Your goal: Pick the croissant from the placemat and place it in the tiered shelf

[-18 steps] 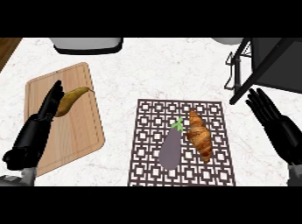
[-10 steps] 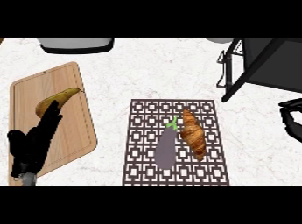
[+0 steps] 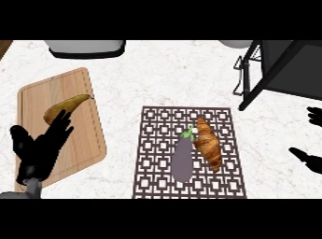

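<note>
The golden-brown croissant (image 3: 208, 143) is seen lying on the brown lattice placemat (image 3: 160, 135); the right robot hand (image 3: 319, 140) is spread wide, holding nothing, and the left robot hand (image 3: 43, 149) likewise.

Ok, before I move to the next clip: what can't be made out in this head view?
- Tiered shelf: cut off by the top and right edges; its tiers can't be told.
- Right hand: mostly beyond the right edge; only fingers and thumb show.
- Pear: its lower end is hidden behind the left hand.
- Grey object at the top edge: cut off, can't be identified.
- Croissant and eggplant: whether they touch is unclear.
</note>
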